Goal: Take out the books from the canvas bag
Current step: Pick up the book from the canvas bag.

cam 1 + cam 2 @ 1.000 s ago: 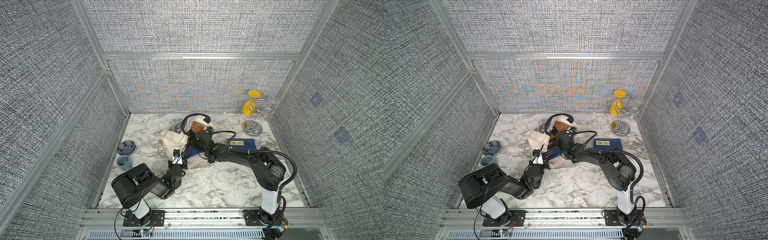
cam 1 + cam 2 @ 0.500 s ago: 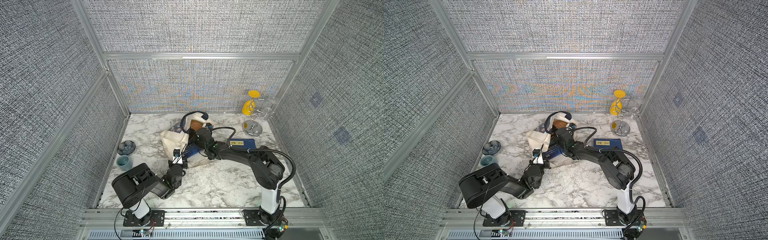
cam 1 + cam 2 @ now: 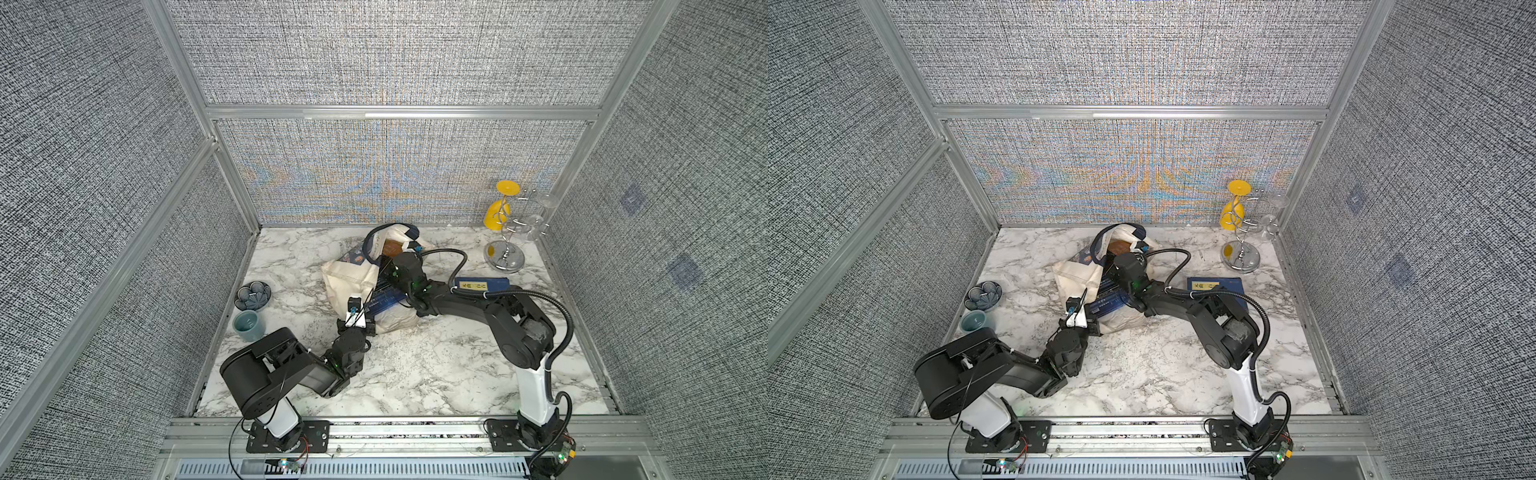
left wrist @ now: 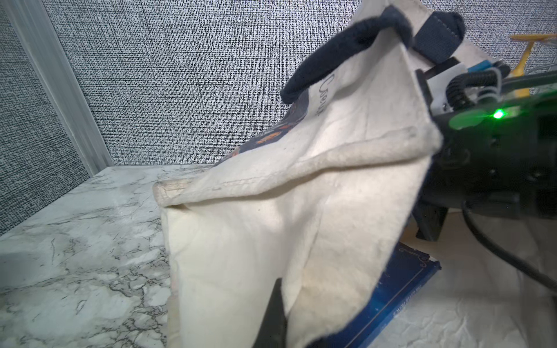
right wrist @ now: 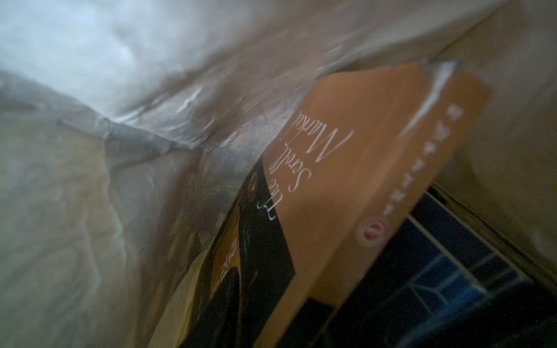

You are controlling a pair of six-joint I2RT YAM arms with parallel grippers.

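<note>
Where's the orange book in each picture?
In both top views: the orange book peeks from the open mouth of the canvas bag.
Left wrist: not in it; the bag's cloth, a blue book and the right arm show.
Right wrist: big and close, inside the bag.
Shared landmark: the bag's cream cloth, in every view.

A grey-veined marble worktop (image 3: 415, 374) is lying inside grey woven wall panels (image 3: 374, 62) framed by aluminium rails (image 3: 399, 112). Near its left edge a dark flower-shaped dish (image 3: 252, 289) is sitting just behind a teal cup (image 3: 248, 326). In the far right corner a chrome stand (image 3: 505, 257) is holding an inverted yellow glass (image 3: 496, 216) and clear glasses (image 3: 536, 224).
</note>
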